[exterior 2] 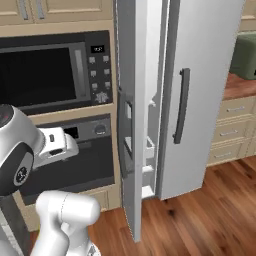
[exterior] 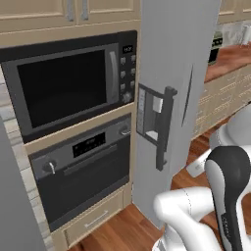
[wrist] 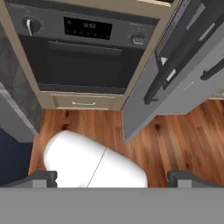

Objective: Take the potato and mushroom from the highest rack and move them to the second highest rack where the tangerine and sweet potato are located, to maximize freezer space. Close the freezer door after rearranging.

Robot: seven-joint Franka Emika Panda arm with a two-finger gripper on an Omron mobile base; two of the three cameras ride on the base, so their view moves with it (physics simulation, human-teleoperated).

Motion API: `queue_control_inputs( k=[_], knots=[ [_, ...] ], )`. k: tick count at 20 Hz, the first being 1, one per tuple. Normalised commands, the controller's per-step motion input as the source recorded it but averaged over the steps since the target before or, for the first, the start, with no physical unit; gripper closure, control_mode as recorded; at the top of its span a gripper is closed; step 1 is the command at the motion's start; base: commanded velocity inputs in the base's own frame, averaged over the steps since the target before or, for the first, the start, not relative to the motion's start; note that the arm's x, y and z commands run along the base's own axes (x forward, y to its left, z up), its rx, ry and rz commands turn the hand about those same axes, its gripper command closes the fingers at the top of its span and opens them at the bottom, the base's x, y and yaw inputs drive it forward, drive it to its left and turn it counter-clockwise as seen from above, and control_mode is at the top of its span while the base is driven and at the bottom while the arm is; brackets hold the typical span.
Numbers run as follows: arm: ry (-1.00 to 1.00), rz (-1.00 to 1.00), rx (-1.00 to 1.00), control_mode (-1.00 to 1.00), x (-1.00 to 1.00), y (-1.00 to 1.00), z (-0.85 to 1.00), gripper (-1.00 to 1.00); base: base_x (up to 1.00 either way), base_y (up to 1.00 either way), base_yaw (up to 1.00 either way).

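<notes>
Hand view has the gripper (wrist: 112, 178) spread about as wide as it goes, the two dark fingertips (wrist: 43, 178) sitting far apart at the bottom with nothing between them. It isn't holding or touching anything, just hanging above the wooden floor (wrist: 175, 140) and looking toward the lower oven (wrist: 87, 52).

The freezer door (wrist: 175, 83) is up and to the right of the gripper in that view, well apart from it, a tall grey slab swung partway out with its dark handle facing us. From the right base view you can see that door (exterior 2: 131, 125) edge-on, standing ajar, with white shelf bins (exterior 2: 148, 165) showing past its edge, and the freezer (exterior 2: 200, 95) beside it with another grey front and a long dark handle. From the left base view the door (exterior: 171, 98) blocks the inside, so I can't see any food from anywhere.

Left of the freezer there's a black microwave (exterior: 68, 83) stacked over the oven in the wood cabinetry. Both have small lit displays, but the microwave's digits are too blurry for me to read. No brand marks I can make out.
</notes>
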Motion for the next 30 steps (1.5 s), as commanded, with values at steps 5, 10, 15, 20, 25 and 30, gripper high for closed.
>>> queue_control_inputs(
  k=[5,10,15,20,25,30],
  knots=[
    [0.0,0.0,0.0,1.0,0.0,0.0,0.0,-1.0,0.4,0.56,-0.36],
    [0.0,0.0,0.0,1.0,0.0,0.0,0.0,-1.0,0.24,0.59,-0.33],
    [0.0,0.0,0.0,1.0,0.0,0.0,0.0,-1.0,0.28,0.63,-0.33],
    [0.0,0.0,0.0,1.0,0.0,0.0,0.0,-1.0,0.28,0.6,-0.36],
    [0.0,0.0,0.0,1.0,0.0,0.0,0.0,-1.0,0.24,0.51,-0.36],
    [0.0,0.0,0.0,1.0,0.0,0.0,0.0,-1.0,0.29,0.4,-0.4]
  ],
)
